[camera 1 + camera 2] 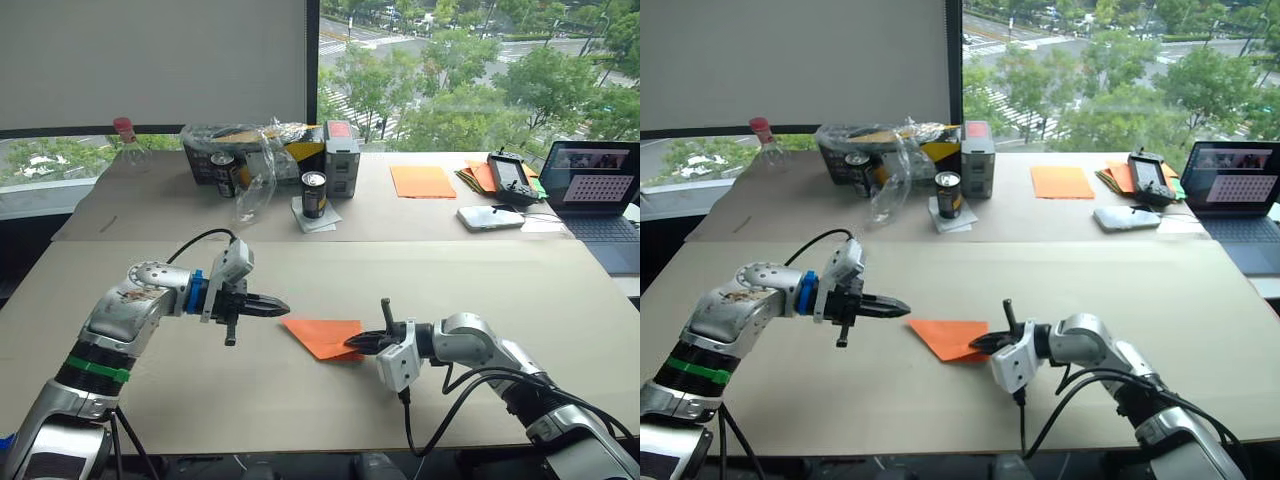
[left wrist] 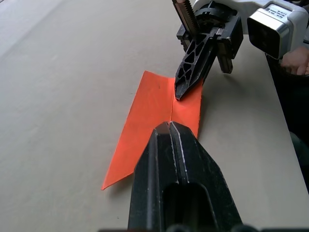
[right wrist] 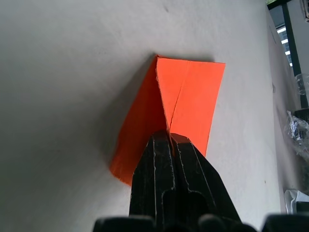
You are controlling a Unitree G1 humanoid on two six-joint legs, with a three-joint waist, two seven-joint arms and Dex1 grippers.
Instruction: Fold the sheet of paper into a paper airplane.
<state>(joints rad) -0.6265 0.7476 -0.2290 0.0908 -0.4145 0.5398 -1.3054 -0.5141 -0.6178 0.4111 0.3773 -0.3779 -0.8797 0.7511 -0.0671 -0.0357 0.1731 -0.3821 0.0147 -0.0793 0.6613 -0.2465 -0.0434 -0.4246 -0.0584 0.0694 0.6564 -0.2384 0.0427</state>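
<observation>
The bright orange sheet of paper (image 1: 322, 335) lies on the tan table (image 1: 300, 270), folded into a flat pointed wedge with a centre crease. My right gripper (image 1: 352, 343) is at its right end, shut on the raised centre fold (image 3: 169, 121). To the left of the paper, my left gripper (image 1: 283, 305) hovers shut with nothing in it, its tip pointing along the paper (image 2: 149, 111) towards the right gripper (image 2: 179, 94).
At the back of the table are a smooth orange sheet (image 1: 422, 181), a stack of papers (image 1: 478, 176), a laptop (image 1: 597, 190), a white device (image 1: 490, 217), a can (image 1: 314, 194), boxes with crumpled plastic (image 1: 260, 150) and a bottle (image 1: 125, 135). A person's hand (image 2: 295, 62) is at the table edge.
</observation>
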